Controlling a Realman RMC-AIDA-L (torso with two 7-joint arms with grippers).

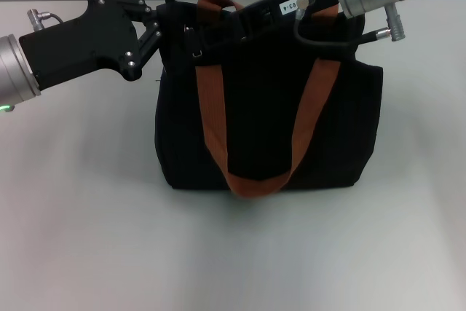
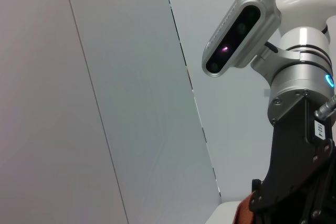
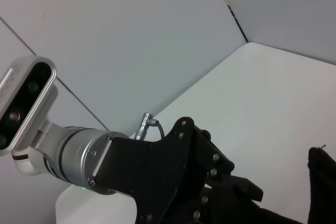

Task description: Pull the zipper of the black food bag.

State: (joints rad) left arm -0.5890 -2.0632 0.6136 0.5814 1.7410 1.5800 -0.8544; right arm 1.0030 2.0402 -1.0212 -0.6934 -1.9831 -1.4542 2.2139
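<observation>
the black food bag (image 1: 262, 121) stands upright mid-worktop (image 1: 87, 238); left tool (image 1: 169, 16) and right tool (image 1: 218, 23) meet its top edge, grips unclear.

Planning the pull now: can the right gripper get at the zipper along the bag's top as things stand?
Probably yes. The right gripper is already at the top of the black food bag, by its left corner. The zipper itself isn't visible, so contact is unconfirmed.

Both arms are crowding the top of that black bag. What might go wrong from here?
The left gripper and right gripper meet along the top edge of the black food bag, so they might collide. The orange strap hangs loose near them and could snag. A sideways pull might tip the soft bag on the table.
</observation>
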